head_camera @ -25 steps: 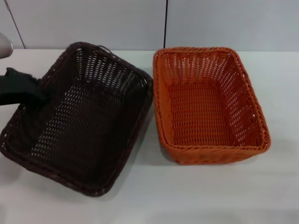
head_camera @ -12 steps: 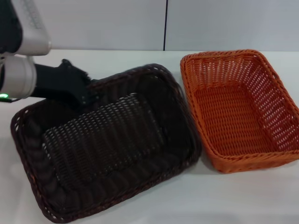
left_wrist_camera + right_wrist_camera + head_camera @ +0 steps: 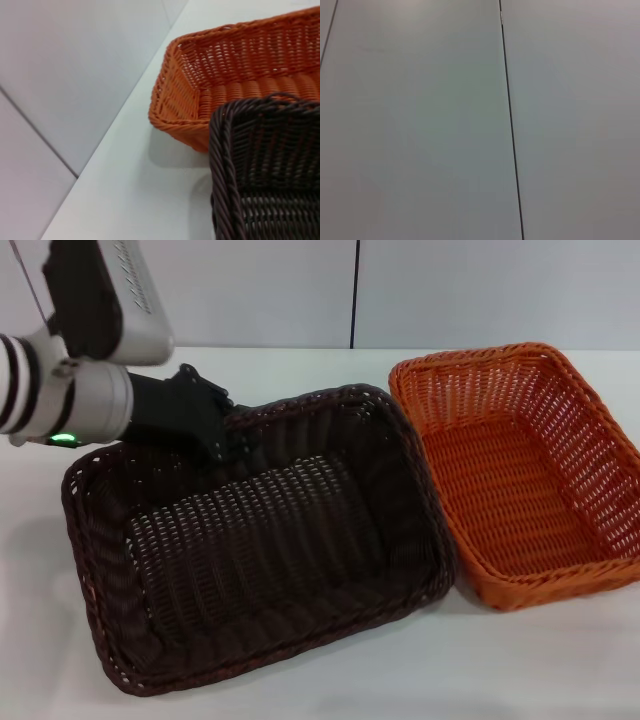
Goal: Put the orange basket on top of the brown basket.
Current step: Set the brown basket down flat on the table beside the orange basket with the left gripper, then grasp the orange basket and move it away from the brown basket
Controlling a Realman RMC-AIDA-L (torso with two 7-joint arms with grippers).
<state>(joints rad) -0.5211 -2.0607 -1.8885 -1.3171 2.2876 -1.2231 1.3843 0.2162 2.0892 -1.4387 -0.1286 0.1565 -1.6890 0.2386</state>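
- The brown basket (image 3: 260,550) is held tilted over the white table (image 3: 520,660), turned at an angle so its long side runs diagonally; in the head view it fills the middle and left of the scene
- The orange basket (image 3: 520,470) stands to the right of it, on the table, open side up; its near left corner is just beside the brown basket's right rim, and whether the two rims touch there I cannot tell
- The orange basket is beside the brown one, not on top of it
- The left pincer (image 3: 225,435) is at the far left rim of the brown basket, with its dark fingers down at the braided edge; they look closed on that rim, one part inside the wall and one outside
- The left arm (image 3: 70,400), silver with a green light on the wrist, reaches in from the left edge of the head view
- The left wrist view shows a corner of the brown basket's rim (image 3: 225,150) close up, with one end of the orange basket (image 3: 215,75) beyond it and a pale wall panel (image 3: 75,75) behind
- The right pincer shows in no view; the right wrist camera sees only a grey wall (image 3: 420,125) with a dark seam
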